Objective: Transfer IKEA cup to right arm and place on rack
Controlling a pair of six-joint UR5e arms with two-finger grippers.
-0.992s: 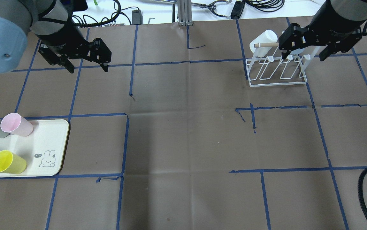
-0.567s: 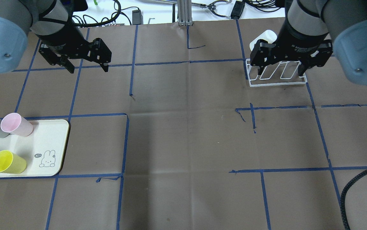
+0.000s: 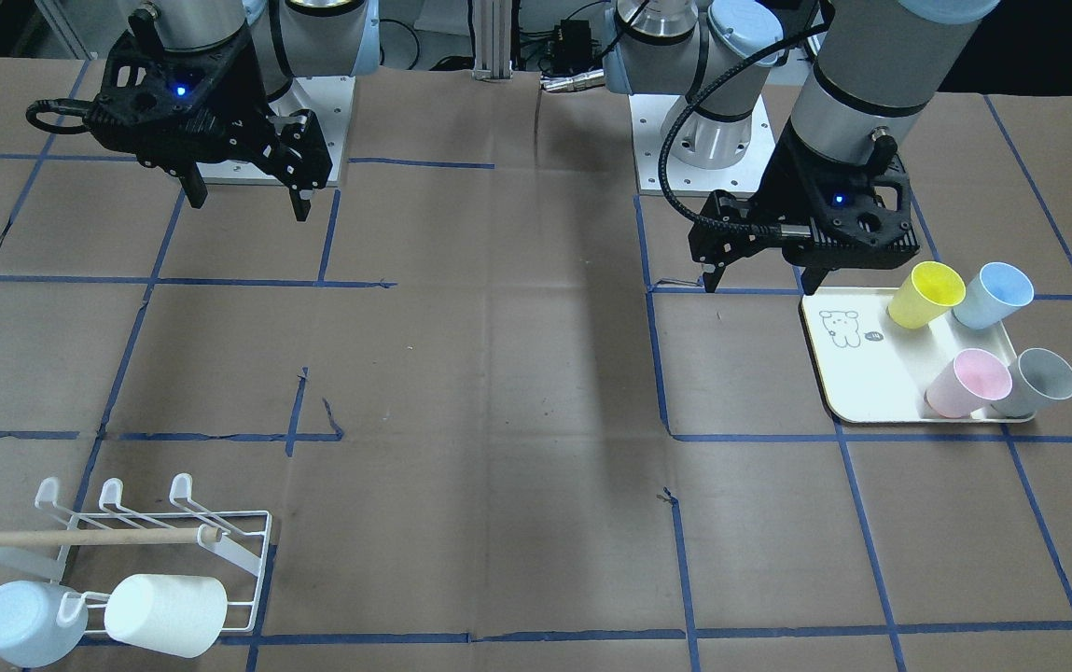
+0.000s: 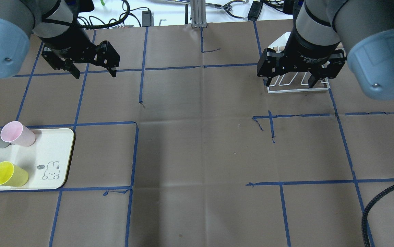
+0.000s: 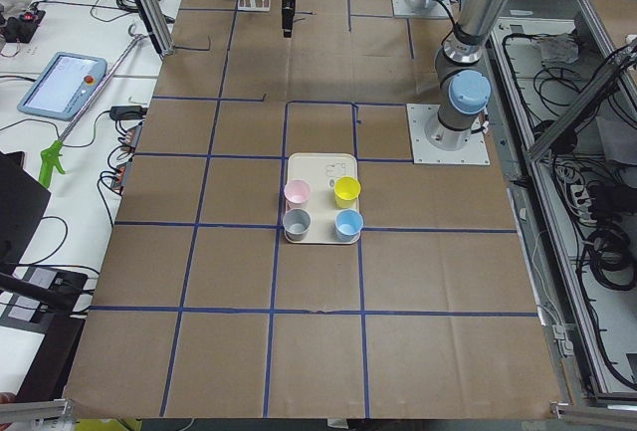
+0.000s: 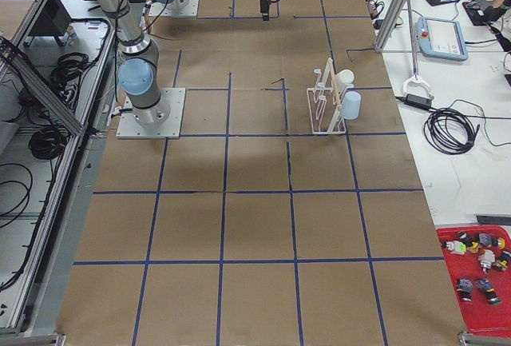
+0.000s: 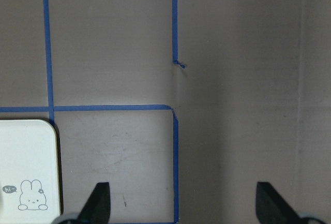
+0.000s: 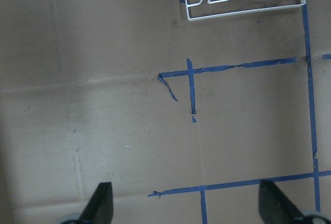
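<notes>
Both arms hung above the bench (image 3: 498, 373) with nothing in their grip. The left arm's fingers (image 4: 73, 71) were spread wide and empty, pointing down at bare brown paper just beside the cream tray (image 3: 871, 373). On that tray stood four cups, open ends up: a yellow cup (image 3: 925, 294) and a blue cup (image 3: 991, 294) at the end nearer the robot, a pink cup (image 3: 965, 383) and a grey cup (image 3: 1039, 383) at the far end, each pair close together. None of them was touched by either arm.

The right arm's fingers (image 3: 297, 198) were also wide apart and held nothing, raised well clear of the bench. From its wrist camera only the base of the rack (image 3: 110, 491) showed, at the top edge. The rack sat at the bench's far corner on the robot's right, its wooden dowel (image 3: 78, 537) lying across it. A white cup (image 3: 165, 602) and a pale blue cup (image 3: 27, 623) were on its prongs on the side away from the robot, tipped outward
</notes>
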